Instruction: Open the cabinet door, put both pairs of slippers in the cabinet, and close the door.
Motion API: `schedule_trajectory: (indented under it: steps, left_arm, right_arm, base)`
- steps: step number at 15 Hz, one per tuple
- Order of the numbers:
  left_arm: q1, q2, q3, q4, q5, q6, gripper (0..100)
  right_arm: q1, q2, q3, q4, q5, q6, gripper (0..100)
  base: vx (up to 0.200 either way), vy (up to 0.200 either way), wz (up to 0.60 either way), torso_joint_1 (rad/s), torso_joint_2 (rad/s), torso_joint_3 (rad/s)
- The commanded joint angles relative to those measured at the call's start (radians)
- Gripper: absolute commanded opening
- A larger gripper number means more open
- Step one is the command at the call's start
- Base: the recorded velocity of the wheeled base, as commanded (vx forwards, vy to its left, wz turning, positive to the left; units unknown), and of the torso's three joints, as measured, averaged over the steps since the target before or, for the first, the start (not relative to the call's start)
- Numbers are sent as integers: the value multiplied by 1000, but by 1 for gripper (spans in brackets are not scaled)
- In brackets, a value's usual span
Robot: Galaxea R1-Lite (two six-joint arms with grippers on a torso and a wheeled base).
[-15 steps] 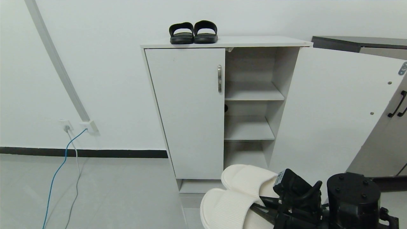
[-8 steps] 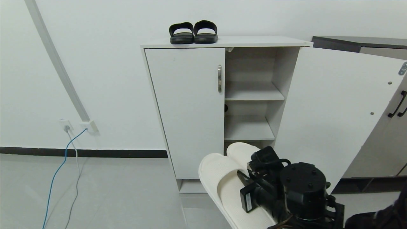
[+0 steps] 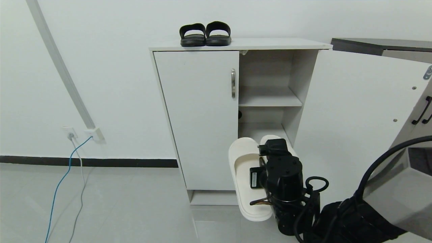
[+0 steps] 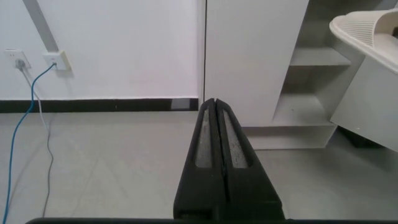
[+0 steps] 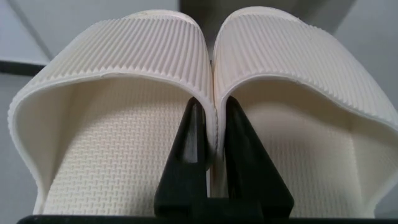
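Observation:
A pair of white slippers (image 3: 243, 168) is held flat, toes forward, in front of the white cabinet's (image 3: 236, 44) open right half, level with the middle shelf (image 3: 258, 130). My right gripper (image 3: 260, 161) is shut on their two inner side walls, pinched together (image 5: 213, 134). The slippers (image 5: 124, 93) lie side by side around the fingers. A pair of black slippers (image 3: 205, 33) stands on the cabinet top. The right door (image 3: 351, 118) is swung wide open; the left door (image 3: 199, 118) is closed. My left gripper (image 4: 214, 104) is shut on nothing, low above the floor, with the white slippers (image 4: 367, 31) off to its side.
A grey cabinet (image 3: 413, 141) with black handles stands behind the open door. A blue cable (image 3: 59, 184) and a grey one run from wall sockets (image 3: 71, 132) down across the floor at left. The upper shelf (image 3: 268, 98) is bare.
My right arm has carried the white slippers toward the cabinet opening and turned them toes-forward. The cabinet and black slippers have not moved.

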Motion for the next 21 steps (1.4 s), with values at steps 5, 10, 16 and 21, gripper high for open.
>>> schedule_trajectory:
  steps: [5, 10, 16, 21]
  left_arm:
    - [1, 2, 0, -1, 5, 3, 0]
    - [1, 2, 0, -1, 6, 2, 0]
    - [1, 2, 0, -1, 6, 0, 0]
    - [1, 2, 0, -1, 5, 0, 0]
  right_arm:
    - [-89, 28, -19, 88, 1, 62, 0]
    - [-87, 38, -20, 87, 1, 63, 0]
    - [-87, 55, -19, 84, 1, 63, 0]
    - [-78, 77, 0, 48, 72, 65, 0]
  base:
    - [0, 0, 0, 0, 0, 0]
    - [0, -160, 0, 2, 2, 3]
    - [0, -33, 0, -1, 0, 1]
    - [0, 0, 0, 0, 0, 0]
